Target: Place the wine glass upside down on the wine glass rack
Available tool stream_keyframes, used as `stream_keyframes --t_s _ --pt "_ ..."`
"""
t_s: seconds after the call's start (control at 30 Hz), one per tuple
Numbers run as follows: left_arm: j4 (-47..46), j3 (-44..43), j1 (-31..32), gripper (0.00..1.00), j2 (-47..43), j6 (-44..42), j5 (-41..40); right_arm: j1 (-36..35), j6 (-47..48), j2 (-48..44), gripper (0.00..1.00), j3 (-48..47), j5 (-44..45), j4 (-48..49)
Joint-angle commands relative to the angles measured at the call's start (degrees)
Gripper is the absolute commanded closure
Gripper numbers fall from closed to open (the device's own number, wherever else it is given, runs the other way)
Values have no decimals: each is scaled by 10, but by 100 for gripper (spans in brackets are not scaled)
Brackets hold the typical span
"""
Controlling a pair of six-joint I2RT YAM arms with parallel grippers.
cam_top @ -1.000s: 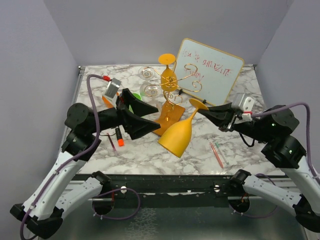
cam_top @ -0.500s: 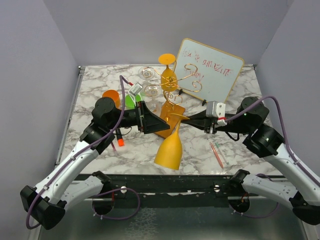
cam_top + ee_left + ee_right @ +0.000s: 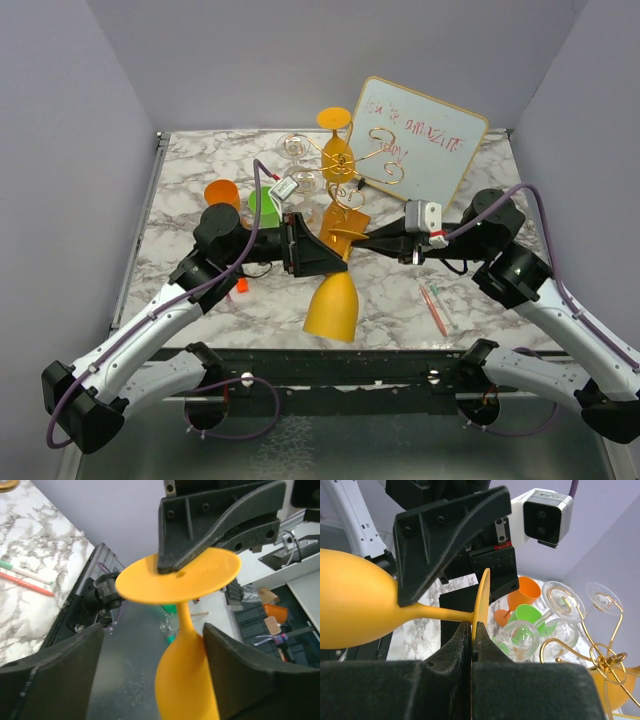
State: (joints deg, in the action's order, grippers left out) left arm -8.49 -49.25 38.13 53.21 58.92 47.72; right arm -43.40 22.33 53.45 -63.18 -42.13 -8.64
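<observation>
The yellow-orange wine glass hangs bowl down over the table's front middle. My right gripper is shut on the rim of its foot, fingertips pinched on the disc. My left gripper is open around the stem, where it meets the bowl; one finger touches the bowl, the other stands apart. The gold wire wine glass rack stands just behind, its wooden base partly hidden. Its scrolls also show in the right wrist view.
Another yellow glass and two clear glasses hang on the rack. A whiteboard leans behind at the right. An orange glass and a green glass stand at the left. Pens lie at the right.
Both arms have come in towards the middle. The glass has swung from tilted to hanging bowl down, and my left gripper has moved around its stem.
</observation>
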Motion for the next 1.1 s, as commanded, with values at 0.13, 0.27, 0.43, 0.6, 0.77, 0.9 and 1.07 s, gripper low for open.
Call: stream_keyframes --t_s 0.13,0.27,0.43,0.6,0.77,0.9,1.07 --pt "-30 1 48 42 25 6 -42 0 -23 3 99 20 -38 52" --pt "-31 -3 54 63 33 -3 -43 0 -23 -1 99 26 -32 56" --pt "-31 -5 54 100 32 -20 -54 -1 -28 -9 100 31 -24 59" --pt "-32 -3 54 100 8 -75 -70 0 -64 -33 71 45 7 68" --pt "-30 -4 54 100 -28 -184 -95 0 -106 -67 43 57 43 56" --pt "-24 0 55 100 -60 -291 -118 0 -176 -94 35 56 79 52" --pt "-19 1 54 100 -81 -421 -115 0 -332 -98 28 25 138 39"
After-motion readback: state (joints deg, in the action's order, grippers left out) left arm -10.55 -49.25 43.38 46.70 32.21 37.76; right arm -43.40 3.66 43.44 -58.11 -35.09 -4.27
